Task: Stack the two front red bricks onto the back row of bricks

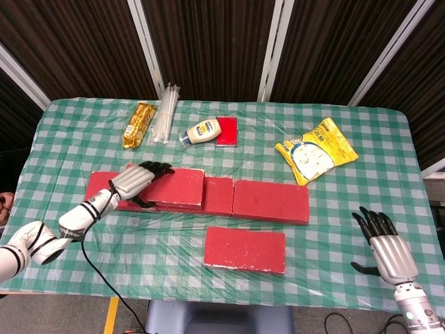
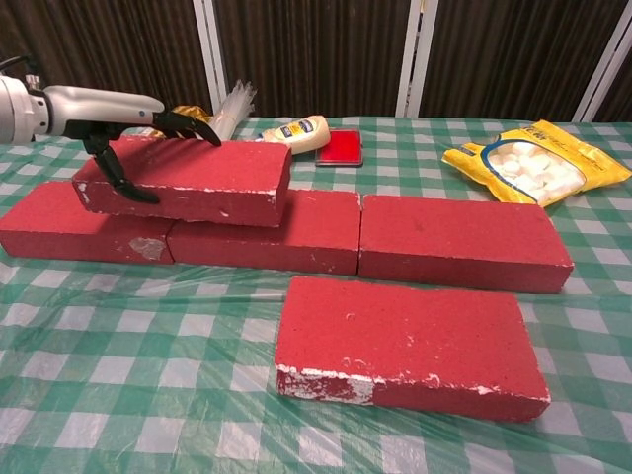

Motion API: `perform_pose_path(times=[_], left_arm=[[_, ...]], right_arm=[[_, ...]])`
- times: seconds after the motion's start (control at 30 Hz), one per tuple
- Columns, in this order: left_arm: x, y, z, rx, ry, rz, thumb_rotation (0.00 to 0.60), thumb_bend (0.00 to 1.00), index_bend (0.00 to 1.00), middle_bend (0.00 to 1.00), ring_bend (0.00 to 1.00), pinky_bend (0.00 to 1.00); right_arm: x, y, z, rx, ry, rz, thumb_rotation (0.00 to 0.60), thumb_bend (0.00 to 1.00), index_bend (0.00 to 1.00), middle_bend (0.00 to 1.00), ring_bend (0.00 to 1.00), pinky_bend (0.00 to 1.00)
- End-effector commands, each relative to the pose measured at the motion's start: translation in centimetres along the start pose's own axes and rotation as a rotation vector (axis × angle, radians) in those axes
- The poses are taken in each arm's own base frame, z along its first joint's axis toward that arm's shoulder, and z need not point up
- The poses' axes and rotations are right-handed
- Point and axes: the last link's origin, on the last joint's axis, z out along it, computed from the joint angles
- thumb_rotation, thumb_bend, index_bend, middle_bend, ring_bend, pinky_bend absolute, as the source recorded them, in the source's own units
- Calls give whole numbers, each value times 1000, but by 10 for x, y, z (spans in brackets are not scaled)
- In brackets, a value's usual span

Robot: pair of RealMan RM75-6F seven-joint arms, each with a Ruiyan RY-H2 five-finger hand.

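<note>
My left hand (image 1: 135,182) (image 2: 126,126) grips the left end of a red brick (image 1: 177,188) (image 2: 197,180), fingers over its top and thumb on its near face. That brick hangs over the seam of the back row's left brick (image 1: 96,186) (image 2: 69,232) and middle brick (image 1: 220,196) (image 2: 301,235). It does not rest fully on them yet. The row's right brick (image 1: 271,202) (image 2: 459,242) is bare. A second red brick (image 1: 245,249) (image 2: 410,346) lies flat in front. My right hand (image 1: 386,252) hovers open at the table's front right, holding nothing.
A yellow marshmallow bag (image 1: 316,152) (image 2: 538,163) lies at the back right. A mayonnaise bottle (image 1: 204,131) (image 2: 296,133) and a red pad (image 1: 227,132) (image 2: 341,148) lie behind the row. A snack bar (image 1: 139,124) and a straw pack (image 1: 165,115) are at the back left.
</note>
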Motion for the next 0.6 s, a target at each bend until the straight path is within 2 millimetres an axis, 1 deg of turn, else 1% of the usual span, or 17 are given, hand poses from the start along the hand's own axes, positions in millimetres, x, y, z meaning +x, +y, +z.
perform_pose_path(times=[0.03, 0.2, 0.43, 0.6], left_arm=[[-3, -2, 1, 4, 1, -4, 600, 391, 276, 632, 601, 518], [-8, -7, 4, 24, -6, 3, 600, 391, 276, 624, 590, 504], [-13, -8, 4, 29, -14, -6, 600, 391, 276, 609, 572, 484], [-14, -9, 4, 33, -18, -10, 600, 392, 269, 586, 529, 459]], right_arm=[[-1, -1, 0, 5, -5, 0, 600, 167, 0, 0, 0, 0], [-2, -1, 0, 7, -16, 3, 600, 167, 0, 0, 0, 0], [-2, 0, 1, 2, -21, 2, 600, 168, 0, 0, 0, 0], [-2, -1, 1, 3, -23, 2, 600, 167, 0, 0, 0, 0]])
